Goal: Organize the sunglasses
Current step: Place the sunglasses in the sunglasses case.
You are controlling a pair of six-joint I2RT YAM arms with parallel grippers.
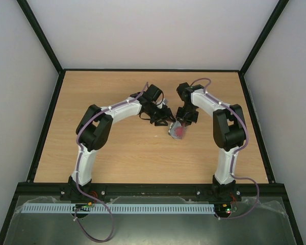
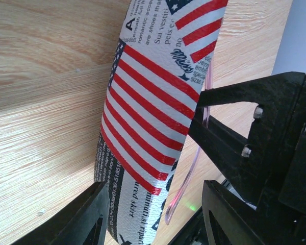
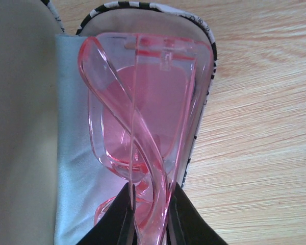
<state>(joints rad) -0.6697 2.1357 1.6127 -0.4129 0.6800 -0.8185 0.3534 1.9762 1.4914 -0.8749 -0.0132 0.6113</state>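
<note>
Bracing the oval flag-patterned case (image 2: 143,102) on the desk (image 1: 132,158), the left end effector (image 2: 148,163) sits at about 10 o'clock of it in the overhead view. Its fingers are half closed with the printed shell between them, and only one looks to be touching that shell. I read this as bracing the case, most likely to keep the lid raised and stop the case sliding while the other arm works.

The case lies a little toward 3 o'clock of the desk's middle, between the two arms. In the right wrist view it is open. The pale lining of its lid (image 3: 20,102) fills the 9 o'clock side, and a light blue cloth (image 3: 74,153) lies inside just beside the lining.

The sunglasses (image 3: 143,102), a folded, translucent pink-red frame, hang over the open case toward 3 o'clock of the cloth and overlap its edge. Whether they touch the lining yet cannot be told.

At 6 o'clock of the frame, the right end effector (image 3: 152,224) is closed on the near end of the sunglasses. Pinching that end seems intended to let the far end go into the case first.
</note>
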